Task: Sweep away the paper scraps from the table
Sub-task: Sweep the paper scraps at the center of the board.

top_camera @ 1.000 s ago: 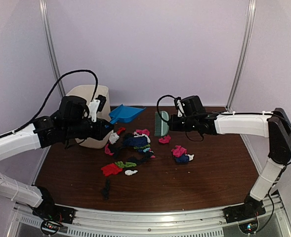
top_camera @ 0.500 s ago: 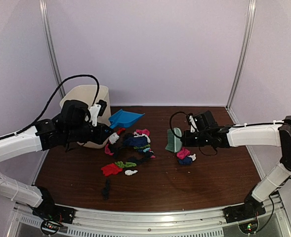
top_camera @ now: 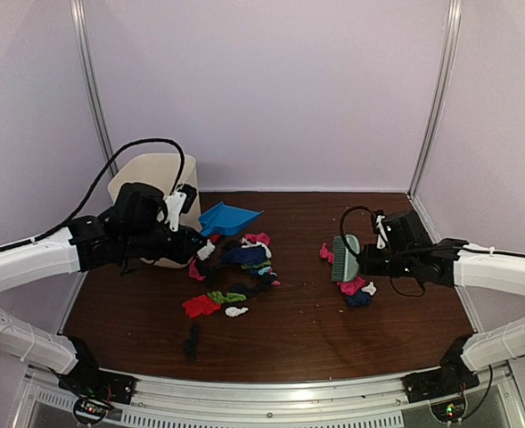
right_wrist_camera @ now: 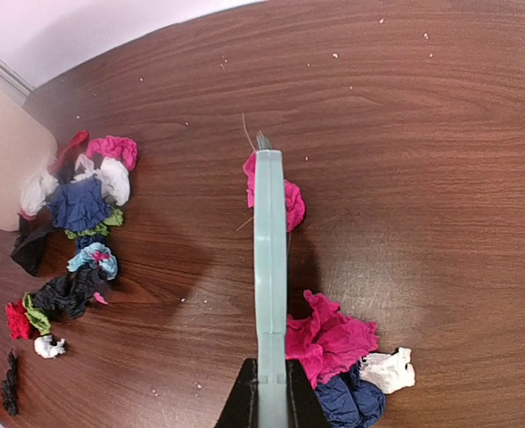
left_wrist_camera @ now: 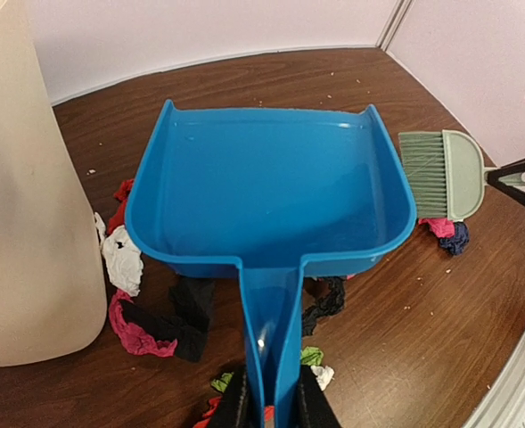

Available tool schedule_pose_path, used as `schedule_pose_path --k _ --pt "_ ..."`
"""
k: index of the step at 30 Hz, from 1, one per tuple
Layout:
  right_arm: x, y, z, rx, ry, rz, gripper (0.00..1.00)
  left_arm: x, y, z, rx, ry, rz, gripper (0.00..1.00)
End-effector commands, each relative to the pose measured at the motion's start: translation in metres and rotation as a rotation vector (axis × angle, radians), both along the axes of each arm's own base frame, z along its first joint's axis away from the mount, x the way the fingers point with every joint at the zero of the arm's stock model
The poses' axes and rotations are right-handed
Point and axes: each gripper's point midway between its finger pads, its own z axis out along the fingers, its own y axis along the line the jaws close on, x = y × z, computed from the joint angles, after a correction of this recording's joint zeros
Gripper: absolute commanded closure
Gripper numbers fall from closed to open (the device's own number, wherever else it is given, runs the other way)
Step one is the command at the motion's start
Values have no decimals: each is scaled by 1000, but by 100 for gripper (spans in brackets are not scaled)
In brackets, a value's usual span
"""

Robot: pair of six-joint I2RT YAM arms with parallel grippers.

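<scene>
Pale green, the hand brush (top_camera: 343,259) has been carried over the last second from the far middle of the worktop (top_camera: 289,334) to its right side, gripped edge-on by the right end effector (top_camera: 375,259), whose jaws are shut on the handle. The small pink, dark blue and white cluster (top_camera: 358,291) has been dragged rightwards with it — away from the blue dustpan (left_wrist_camera: 271,178), not toward it — and one pink scrap (right_wrist_camera: 291,203) now lies against the bristles. The gap to the pan is judged to have widened, so a return sweep leftwards seems called for.

The main heap of paper scraps (top_camera: 240,263) has not been disturbed. It lies left of centre, partly under the pan's rear edge. The dustpan has been lowered slightly and is held by its handle in the left end effector (left_wrist_camera: 271,403), closed narrowly on it. Nothing has been collected — the pan is bare. What is inside the beige bin (top_camera: 155,178) beside it cannot be told.
</scene>
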Motion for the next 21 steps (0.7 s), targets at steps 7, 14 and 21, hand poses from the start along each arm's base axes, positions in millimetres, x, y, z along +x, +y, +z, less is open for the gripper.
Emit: schedule_pose_path --k 7,14,21 --pt "0 -13 88 36 -222 1 100 -12 -15 11 -25 -39 -88 100" --pt "23 -34 117 -150 -389 -64 100 -37 -22 0 39 3 -147 100" --pt "37 -50 111 -313 -448 -105 100 -68 -38 -22 120 59 -233 100"
